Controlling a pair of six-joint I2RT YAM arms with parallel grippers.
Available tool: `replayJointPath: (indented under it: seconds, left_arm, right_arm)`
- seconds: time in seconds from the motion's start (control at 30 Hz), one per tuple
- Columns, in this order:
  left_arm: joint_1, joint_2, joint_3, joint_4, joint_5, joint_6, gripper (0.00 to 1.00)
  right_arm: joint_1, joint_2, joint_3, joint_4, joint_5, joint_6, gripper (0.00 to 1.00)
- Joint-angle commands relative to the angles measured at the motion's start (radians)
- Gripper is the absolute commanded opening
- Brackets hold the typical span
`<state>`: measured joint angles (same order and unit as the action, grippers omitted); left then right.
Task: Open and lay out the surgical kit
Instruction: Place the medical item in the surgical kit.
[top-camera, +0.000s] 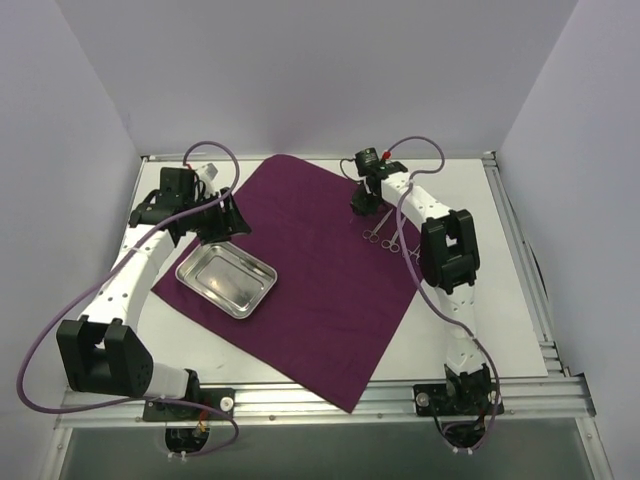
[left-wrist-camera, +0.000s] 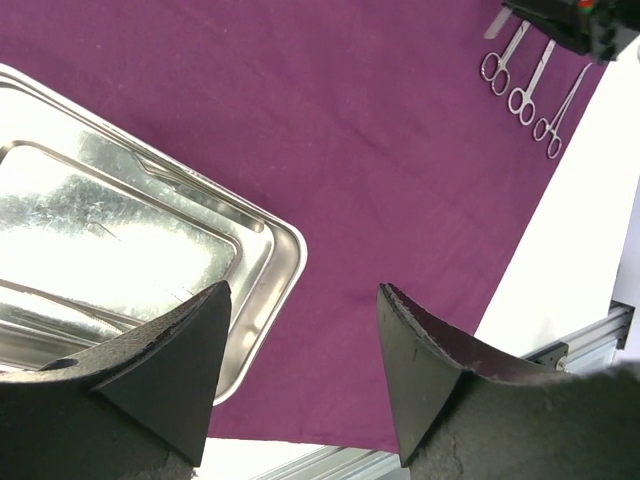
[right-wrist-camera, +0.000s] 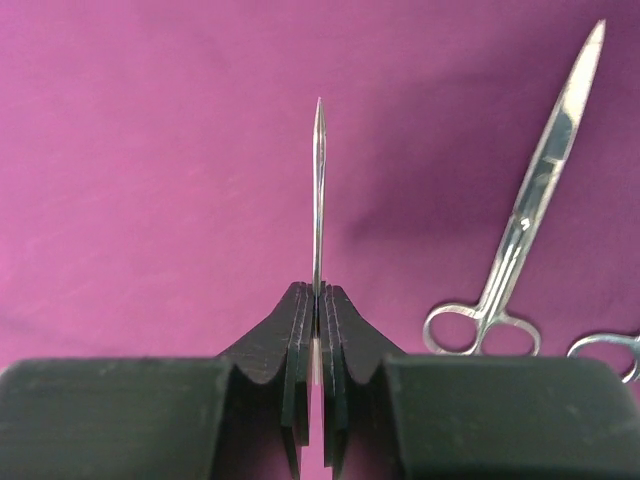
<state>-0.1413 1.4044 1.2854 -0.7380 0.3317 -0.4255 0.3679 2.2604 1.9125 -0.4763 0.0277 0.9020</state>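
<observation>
Purple cloth (top-camera: 320, 270) lies spread flat on table (top-camera: 500, 320), one corner pointing to 6 o'clock. Steel tray (top-camera: 228, 280) sits on cloth's 9 o'clock side, open side up. L tool (left-wrist-camera: 302, 290) hangs just at tray's 12 o'clock, fingers apart, nothing btwn them. R tool (right-wrist-camera: 318, 300) is at cloth's 1 o'clock, fingers together, clamped on a thin metal instrument (right-wrist-camera: 319, 190) seen edge-on, tip fwd. Three ring-handled instruments (top-camera: 385, 238) lie side by side on cloth at R tool's 5 o'clock, near cloth's 3 o'clock edge.
</observation>
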Motion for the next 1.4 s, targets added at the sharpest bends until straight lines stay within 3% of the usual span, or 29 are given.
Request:
replayJointPath:
  seconds: [0.0, 0.27, 0.83, 1.37]
  left_arm:
    - [0.019, 0.005, 0.034, 0.022, 0.052, 0.027, 0.68]
    - [0.049, 0.011, 0.017, 0.029, 0.090, 0.037, 0.67]
    - [0.095, 0.025, 0.000, 0.043, 0.132, 0.041, 0.67]
    - [0.097, 0.045, -0.001, 0.052, 0.145, 0.033, 0.68]
  right_arm:
    - [0.003, 0.040, 0.068, -0.119, 0.113, 0.034, 0.00]
    - [0.002, 0.067, 0.091, -0.166, 0.189, 0.080, 0.00]
    - [0.005, 0.123, 0.115, -0.217, 0.173, 0.095, 0.02]
    - [0.003, 0.153, 0.141, -0.240, 0.140, 0.069, 0.26]
